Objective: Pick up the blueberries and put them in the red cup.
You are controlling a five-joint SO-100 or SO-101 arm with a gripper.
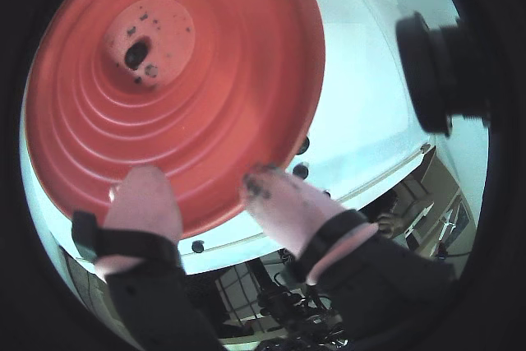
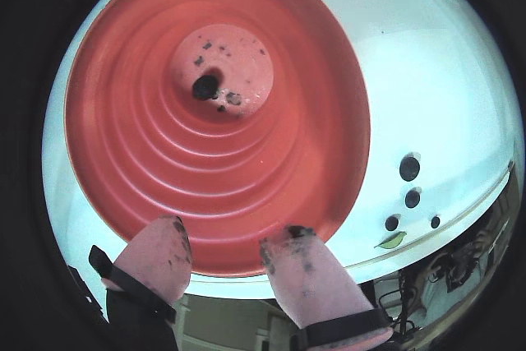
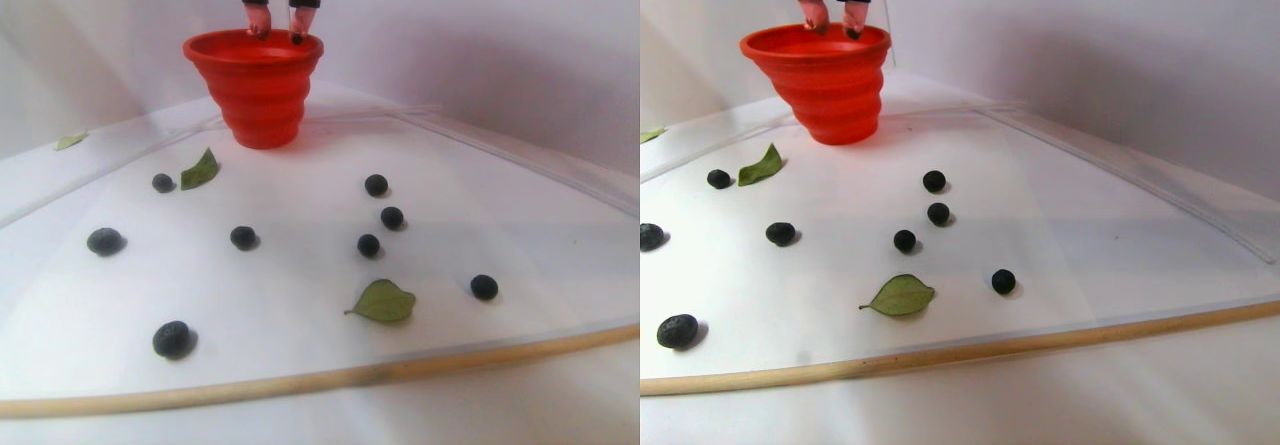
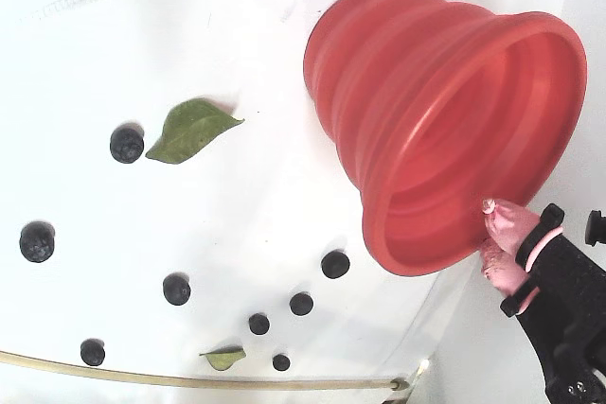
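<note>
— So, starting from the left of the stereo pair view, what lies on the table [image 3: 520, 235]?

— A small leaf sits at the far left edge, then loose blueberries [image 3: 243, 237] are scattered over the white sheet, well apart from one another, with a second leaf [image 3: 199, 170] just beside one berry. Farther right come three berries close together, a third leaf [image 3: 382, 302] near the front and a lone berry to its right. A wooden strip [image 3: 300, 383] runs along the front edge.

— And the red cup [image 3: 257, 85]?

— It stands upright at the back, narrow base down, wide rim up. In both wrist views, one dark berry [image 2: 205, 86] rests on the pale stained bottom, with small dark specks around it.

— Where is the gripper [image 2: 222, 251]?

— Right over the cup's rim. In a wrist view the left pink fingertip [image 2: 161, 254] and the right one sit apart at the rim's near edge, both smudged dark.

— Is anything between them?

— Nothing; the jaws stand parted with only the cup's red wall showing through the gap. In the fixed view the gripper [image 4: 492, 232] reaches the rim from the lower right, fingertips at the edge.

— Anything to the right of the cup?

— In a wrist view, four berries and a leaf [image 2: 392, 241] lie on the sheet there.
</note>
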